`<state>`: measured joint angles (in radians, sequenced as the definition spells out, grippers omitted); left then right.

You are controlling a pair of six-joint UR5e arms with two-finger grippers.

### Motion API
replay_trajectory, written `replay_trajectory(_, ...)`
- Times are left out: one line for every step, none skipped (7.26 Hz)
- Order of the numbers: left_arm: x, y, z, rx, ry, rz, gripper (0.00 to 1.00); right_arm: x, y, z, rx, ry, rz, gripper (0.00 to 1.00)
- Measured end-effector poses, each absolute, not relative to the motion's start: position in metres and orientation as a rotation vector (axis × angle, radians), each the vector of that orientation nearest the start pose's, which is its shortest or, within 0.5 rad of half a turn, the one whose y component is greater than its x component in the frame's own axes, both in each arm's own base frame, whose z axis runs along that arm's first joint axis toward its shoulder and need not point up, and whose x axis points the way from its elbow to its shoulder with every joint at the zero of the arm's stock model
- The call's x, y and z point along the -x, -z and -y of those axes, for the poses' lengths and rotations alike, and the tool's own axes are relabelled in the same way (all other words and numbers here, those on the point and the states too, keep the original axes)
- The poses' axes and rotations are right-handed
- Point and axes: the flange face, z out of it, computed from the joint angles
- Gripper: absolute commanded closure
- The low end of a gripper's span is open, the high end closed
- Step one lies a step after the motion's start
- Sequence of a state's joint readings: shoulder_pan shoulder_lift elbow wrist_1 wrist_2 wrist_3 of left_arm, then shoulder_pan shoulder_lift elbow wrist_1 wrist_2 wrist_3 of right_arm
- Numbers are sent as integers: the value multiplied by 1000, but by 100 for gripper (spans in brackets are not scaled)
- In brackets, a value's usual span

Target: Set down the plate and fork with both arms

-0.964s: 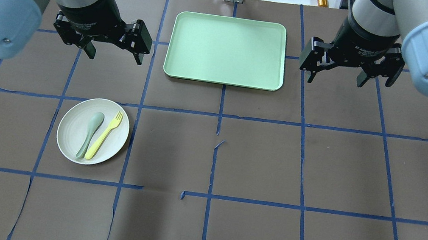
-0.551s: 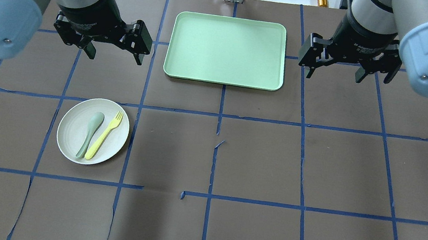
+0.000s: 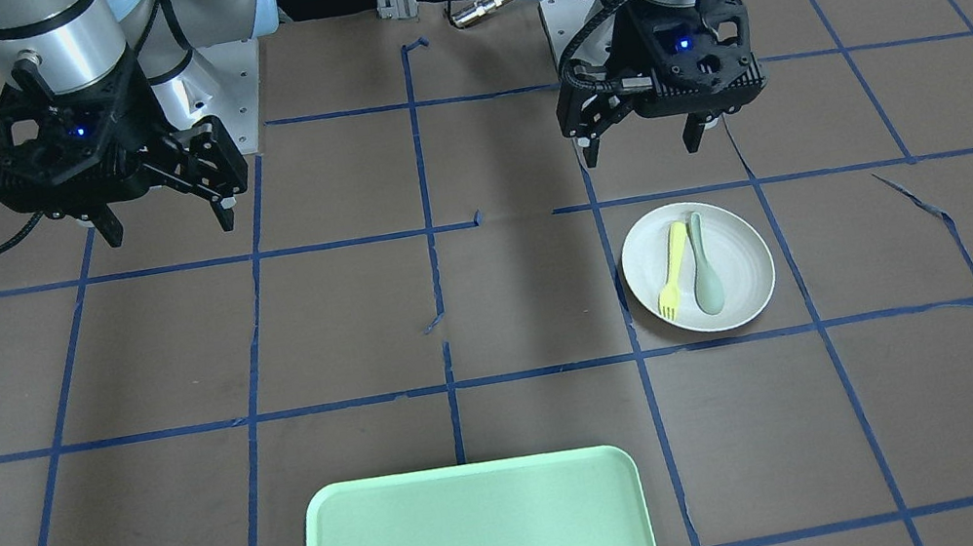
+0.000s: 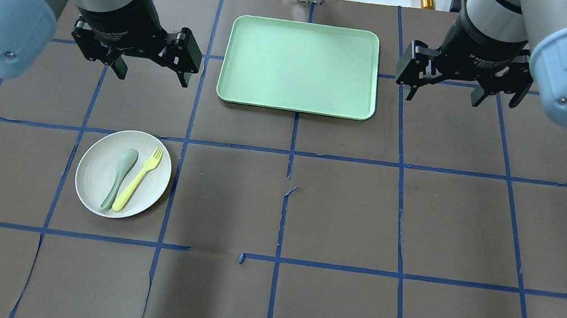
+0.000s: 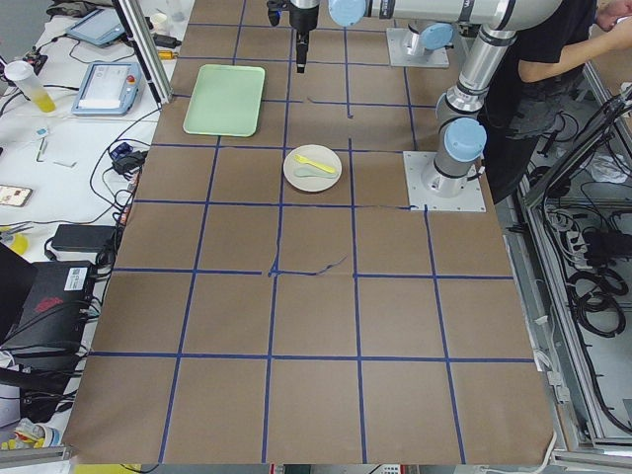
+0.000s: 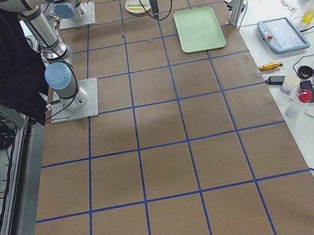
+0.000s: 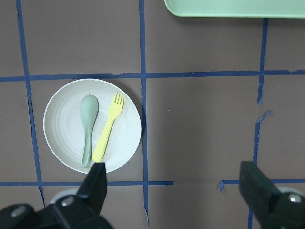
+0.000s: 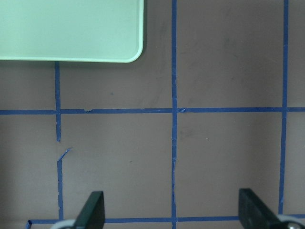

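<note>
Pre-grasp step: my left pincer (image 4: 152,73) and right pincer (image 4: 444,96) both hang spread and empty over the worktop (image 4: 343,214) — the fork (image 4: 137,186) lies on the plate (image 4: 93,174) just beside the spoon (image 4: 118,178), near my left pincer — so next I'd lower onto the fork handle, clear of the spoon.

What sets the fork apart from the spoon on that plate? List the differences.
Colour: the fork is pale yellow, the spoon grey-green. Head: the fork ends in short tines, the spoon in a smooth oval bowl. Pose: the fork slants more than the spoon, so their heads spread while their handle ends nearly meet. Shared: both lie on the plate, similar in length, heads toward the tray.
</note>
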<state>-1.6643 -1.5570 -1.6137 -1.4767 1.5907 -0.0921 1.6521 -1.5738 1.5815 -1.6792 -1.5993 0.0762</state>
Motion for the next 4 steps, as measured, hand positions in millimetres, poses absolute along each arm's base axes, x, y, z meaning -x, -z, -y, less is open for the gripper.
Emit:
replay_trajectory(177, -483, 478, -1, 103, -3126, 0, -171, -496, 488, 7, 166, -3157, 0)
replay_trajectory(177, -483, 478, -1, 103, -3125, 0, -171, -497, 488, 7, 168, -3158, 0)
replay_trajectory(176, -481, 478, -6, 96, -3123, 0, -171, -497, 488, 7, 168, -3158, 0)
replay_trajectory(174, -477, 479, -15, 78, -3120, 0, -171, -497, 488, 7, 168, -3158, 0)
